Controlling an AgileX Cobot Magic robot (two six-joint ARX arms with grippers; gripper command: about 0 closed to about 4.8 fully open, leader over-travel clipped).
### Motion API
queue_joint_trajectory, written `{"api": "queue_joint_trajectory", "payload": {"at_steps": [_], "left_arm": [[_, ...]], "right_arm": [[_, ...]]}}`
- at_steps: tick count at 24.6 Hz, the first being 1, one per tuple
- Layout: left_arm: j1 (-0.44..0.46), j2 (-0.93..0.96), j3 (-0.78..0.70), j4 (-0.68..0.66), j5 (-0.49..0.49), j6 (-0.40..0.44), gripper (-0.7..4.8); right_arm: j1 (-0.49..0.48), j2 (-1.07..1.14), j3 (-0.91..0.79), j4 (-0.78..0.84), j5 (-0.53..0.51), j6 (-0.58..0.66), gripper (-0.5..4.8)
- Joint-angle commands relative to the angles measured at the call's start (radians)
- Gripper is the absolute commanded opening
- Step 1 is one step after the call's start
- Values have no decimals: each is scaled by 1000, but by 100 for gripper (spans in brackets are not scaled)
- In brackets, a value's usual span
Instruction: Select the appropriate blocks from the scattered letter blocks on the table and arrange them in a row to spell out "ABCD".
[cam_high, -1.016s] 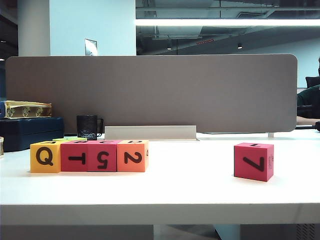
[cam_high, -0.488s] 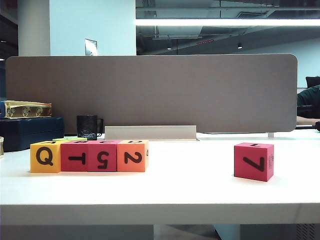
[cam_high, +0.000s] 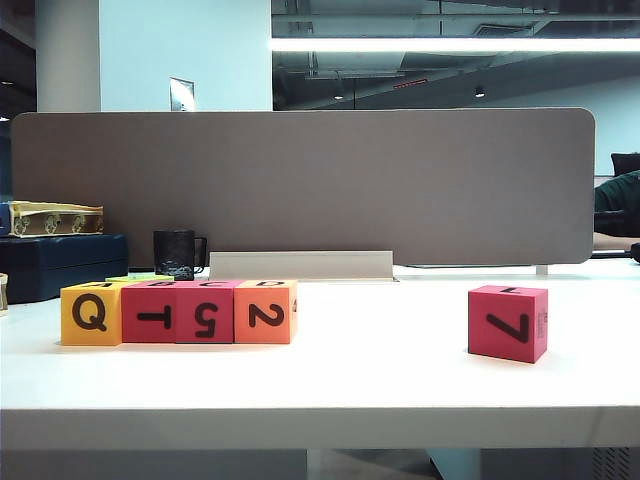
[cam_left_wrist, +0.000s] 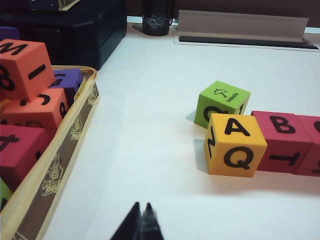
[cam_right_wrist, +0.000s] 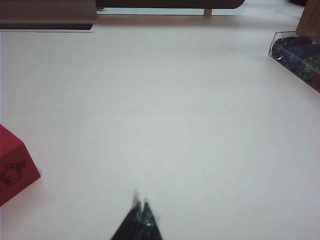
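Observation:
Four blocks stand touching in a row on the table (cam_high: 380, 360): yellow Q (cam_high: 90, 314), pink-red T (cam_high: 150, 314), pink-red 5 (cam_high: 205, 314) and orange 2 (cam_high: 265, 313). The left wrist view shows the yellow block (cam_left_wrist: 235, 145) with A on top and the pink-red block (cam_left_wrist: 282, 137) beside it with B on top. A lime-green block (cam_left_wrist: 220, 102) sits just behind the yellow one. The pink-red 7 block (cam_high: 508, 322) stands alone at the right. My left gripper (cam_left_wrist: 142, 206) is shut and empty, short of the row. My right gripper (cam_right_wrist: 140, 202) is shut and empty over bare table, beside a pink-red block (cam_right_wrist: 12, 167). Neither gripper shows in the exterior view.
A cloth-edged box (cam_left_wrist: 75, 130) holding several more letter blocks stands left of the row. Behind it are a dark blue case (cam_high: 60, 262) and a black cup (cam_high: 176, 254). A grey partition (cam_high: 300, 185) closes the back. A clear plastic case (cam_right_wrist: 297, 55) lies far right.

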Motion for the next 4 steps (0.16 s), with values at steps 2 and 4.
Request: {"api": "queue_joint_trajectory", "payload": {"at_steps": [2,4], "left_arm": [[-2,0,0,-6,4,-3,-6],[-2,0,0,-6,4,-3,-6]], "right_arm": [[0,-11,-3,9,-2,4,-1],[0,-11,-3,9,-2,4,-1]]}}
